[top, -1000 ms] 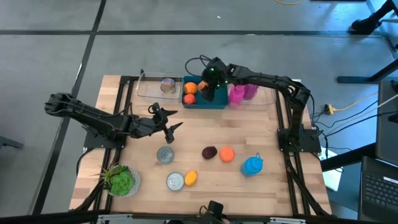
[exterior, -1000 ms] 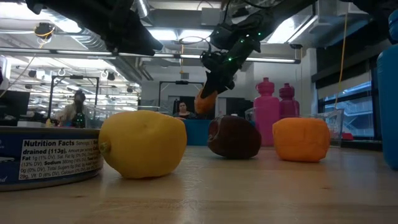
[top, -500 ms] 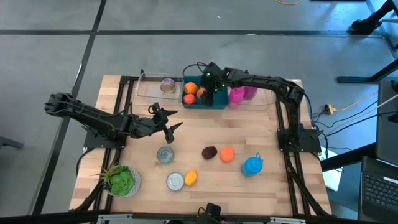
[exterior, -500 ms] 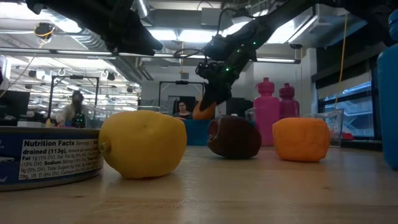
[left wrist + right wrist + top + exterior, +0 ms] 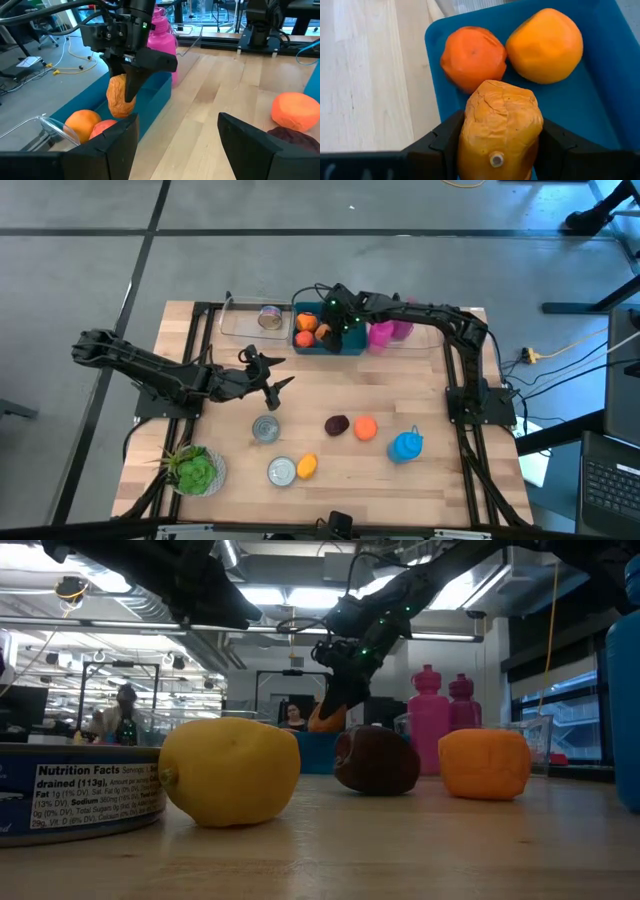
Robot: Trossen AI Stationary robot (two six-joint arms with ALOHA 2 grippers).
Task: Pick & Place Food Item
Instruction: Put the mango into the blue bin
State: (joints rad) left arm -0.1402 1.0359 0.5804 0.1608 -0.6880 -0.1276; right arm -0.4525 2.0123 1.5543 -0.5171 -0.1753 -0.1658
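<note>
Over the blue bin (image 5: pixel 600 100), right hand (image 5: pixel 497 150) grips food item.

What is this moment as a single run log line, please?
right gripper: shut on tan food item, over blue bin | bin holds: two orange fruits | left gripper: open, waiting over table
</note>
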